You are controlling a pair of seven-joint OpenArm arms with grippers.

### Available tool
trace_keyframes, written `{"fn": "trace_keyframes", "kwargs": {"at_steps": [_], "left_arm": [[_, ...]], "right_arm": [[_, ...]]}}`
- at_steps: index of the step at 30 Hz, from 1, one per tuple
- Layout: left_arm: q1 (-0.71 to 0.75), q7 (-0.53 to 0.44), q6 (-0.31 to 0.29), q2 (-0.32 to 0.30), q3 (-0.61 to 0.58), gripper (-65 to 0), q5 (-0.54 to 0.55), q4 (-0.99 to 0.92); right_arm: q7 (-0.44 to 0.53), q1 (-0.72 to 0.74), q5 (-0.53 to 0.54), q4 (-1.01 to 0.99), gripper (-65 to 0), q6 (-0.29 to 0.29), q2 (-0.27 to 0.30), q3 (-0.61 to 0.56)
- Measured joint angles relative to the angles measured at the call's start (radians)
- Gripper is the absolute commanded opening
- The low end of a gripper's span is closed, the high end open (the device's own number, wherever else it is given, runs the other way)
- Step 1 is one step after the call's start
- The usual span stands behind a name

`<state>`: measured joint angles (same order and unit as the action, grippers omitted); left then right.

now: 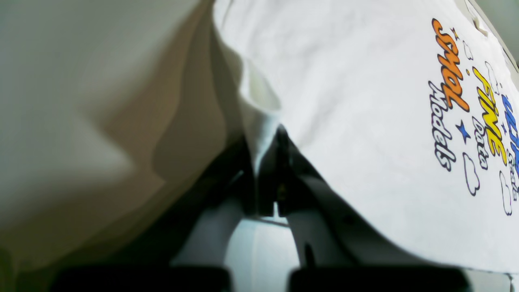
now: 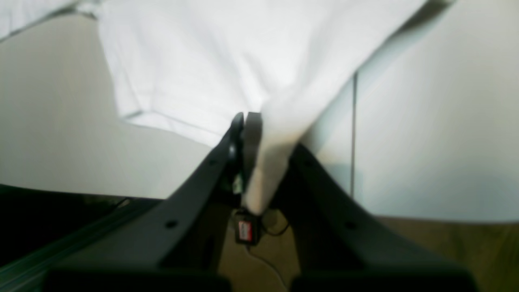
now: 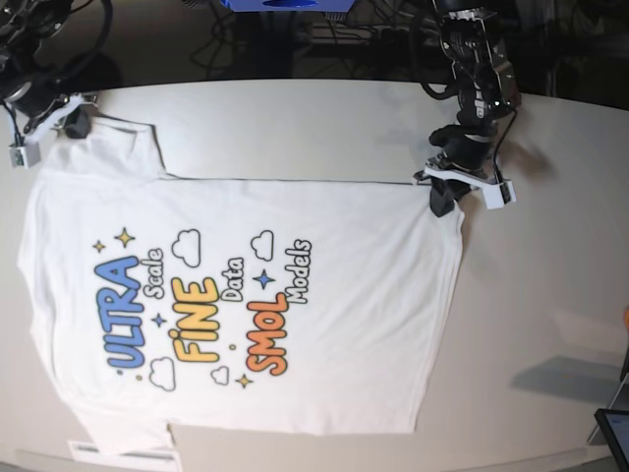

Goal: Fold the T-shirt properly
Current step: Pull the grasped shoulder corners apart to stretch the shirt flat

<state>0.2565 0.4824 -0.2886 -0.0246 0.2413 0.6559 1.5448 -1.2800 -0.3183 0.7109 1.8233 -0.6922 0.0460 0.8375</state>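
- Left gripper (image 1: 267, 162), black and hard-edged, is clamped shut on a pinch of the T-shirt (image 3: 324, 295); in its wrist view a narrow pleat of white cloth runs down between the two dark fingers (image 1: 292, 170).
- From that pinch the fabric rises into a soft, shadowed fold on one side and slopes away smooth and bright on the other, where the printed lettering (image 1: 466, 109) shows in orange, yellow and blue with dark outlines.
- In the base view this gripper (image 3: 444, 197) sits at the shirt's hem corner nearest the far table edge, on that view's right.
- Right gripper (image 2: 247, 134) is likewise closed on the T-shirt (image 2: 211, 69); a bunched tongue of white cloth is squeezed between its matte black fingers (image 2: 239, 134) and hangs down past them.
- Above that grip the cloth fans out wide, plain white, with a stitched hem edge (image 2: 162, 119) along its lower border.
- In the base view the right gripper (image 3: 71, 116) holds the shoulder and sleeve area at the far left.
- T-shirt is spread print up, its far side lifted off the pale table (image 3: 550, 295) by both grippers and its near part lying on it, collar end to the left, hem to the right, lightly rippled.
- Cartoon clouds (image 3: 263, 242) and small stars (image 3: 125, 237) ring the lettering.
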Motion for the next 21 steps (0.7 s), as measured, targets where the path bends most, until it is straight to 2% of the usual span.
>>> {"fn": "trace_keyframes", "kwargs": {"at_steps": [4,21], "left_arm": [[0.062,0.005,0.005,0.0,0.0,-65.0,-0.002,0.058],[0.226,0.015,0.007,0.005,0.0,-65.0,-0.005,0.217]], "right_arm": [[-0.04,-0.006,0.01,0.047,-65.0,0.0,0.011,0.0],[-0.047,-0.075,0.015,0.098,-65.0,0.0,0.012,0.006]]}}
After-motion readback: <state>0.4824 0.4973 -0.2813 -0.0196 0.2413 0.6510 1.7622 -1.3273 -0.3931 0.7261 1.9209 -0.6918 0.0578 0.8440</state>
